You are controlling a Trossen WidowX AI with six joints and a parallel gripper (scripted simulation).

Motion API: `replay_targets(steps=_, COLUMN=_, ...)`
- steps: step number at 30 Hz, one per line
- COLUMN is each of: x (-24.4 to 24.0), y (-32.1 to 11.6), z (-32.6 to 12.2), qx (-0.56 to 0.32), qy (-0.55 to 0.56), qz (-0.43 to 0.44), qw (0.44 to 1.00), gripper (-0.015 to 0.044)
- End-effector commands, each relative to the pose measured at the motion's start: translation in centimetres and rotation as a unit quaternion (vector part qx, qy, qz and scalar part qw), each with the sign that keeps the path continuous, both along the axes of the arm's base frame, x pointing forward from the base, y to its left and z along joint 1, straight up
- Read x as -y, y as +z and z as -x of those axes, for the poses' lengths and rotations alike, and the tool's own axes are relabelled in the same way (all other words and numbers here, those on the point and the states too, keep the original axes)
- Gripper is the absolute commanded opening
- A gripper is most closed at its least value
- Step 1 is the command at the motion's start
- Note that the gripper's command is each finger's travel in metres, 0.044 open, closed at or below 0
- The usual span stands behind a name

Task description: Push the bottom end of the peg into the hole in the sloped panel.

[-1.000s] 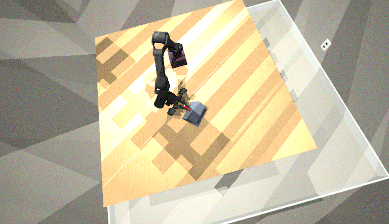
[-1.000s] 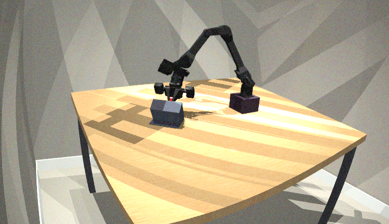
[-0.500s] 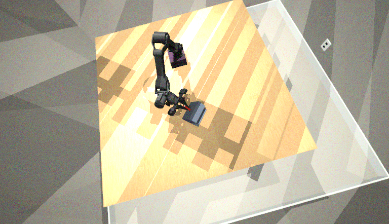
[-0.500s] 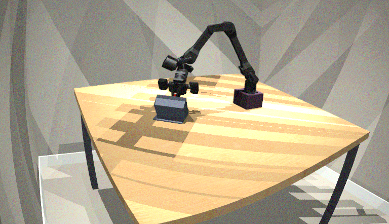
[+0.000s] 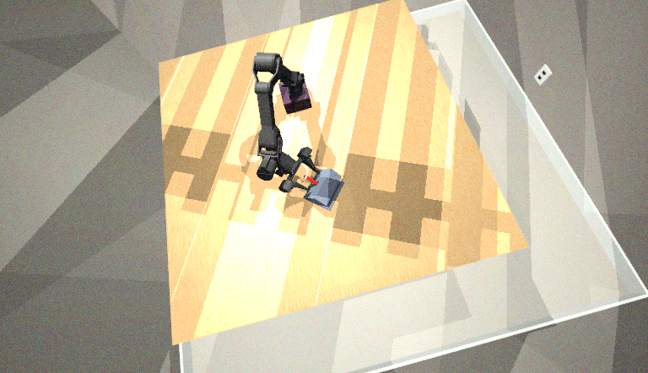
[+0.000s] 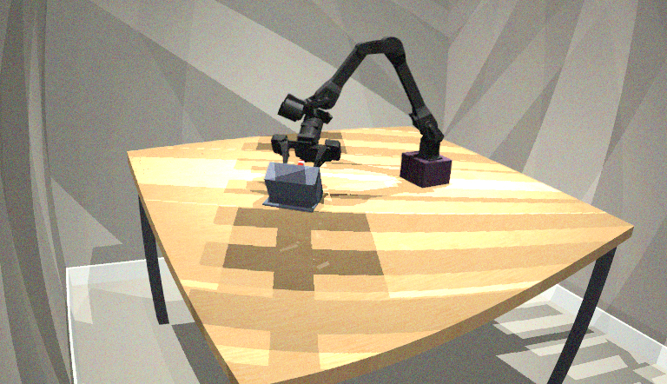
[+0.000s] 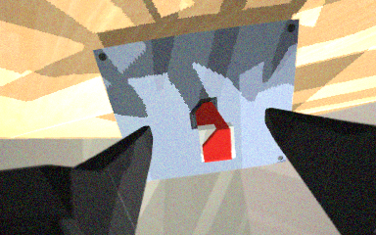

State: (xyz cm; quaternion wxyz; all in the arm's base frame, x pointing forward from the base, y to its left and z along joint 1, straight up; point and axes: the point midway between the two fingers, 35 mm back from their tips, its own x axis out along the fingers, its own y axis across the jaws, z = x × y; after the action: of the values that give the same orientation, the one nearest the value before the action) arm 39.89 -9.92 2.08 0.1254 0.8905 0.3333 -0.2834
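While two gripper fingers [image 5: 311,162] [image 6: 286,152] are standing spread, one red peg [image 5: 311,180] [image 6: 300,162] [image 7: 217,144] protruding between them, one sloped panel [image 5: 326,187] [image 6: 293,183] [image 7: 168,147] receiving its tip

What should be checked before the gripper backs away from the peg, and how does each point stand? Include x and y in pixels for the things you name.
1. Peg [image 5: 310,180] [image 6: 300,162] [image 7: 216,144] entered in the hole [image 7: 194,117]: ok, its far end is inside.
2. Peg at the bottom of the hole: cannot tell, the inside is hidden.
3. Gripper [image 5: 312,180] [image 6: 301,165] [image 7: 208,123] open: ok, fingers apart on either side of the peg.
4. Peg free of both fingers: ok, gaps show on both sides.
5. Gripper withdrawn from around the peg: not ok, the fingers flank it.
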Motion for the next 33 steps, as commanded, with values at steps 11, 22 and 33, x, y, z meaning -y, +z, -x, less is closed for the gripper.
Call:
replay_targets(steps=11, x=1.6, y=1.3, z=1.4, qx=0.000, qy=0.001, qz=0.004, qw=1.000, gripper=0.0440)
replay_targets(steps=22, x=2.9, y=2.4, z=2.7, qx=-0.002, qy=0.000, qz=0.005, qw=1.000, gripper=0.0440)
replay_targets(steps=33, x=4.1, y=3.4, z=4.1, qx=-0.003, qy=-0.001, qz=0.005, qw=1.000, gripper=0.0440)
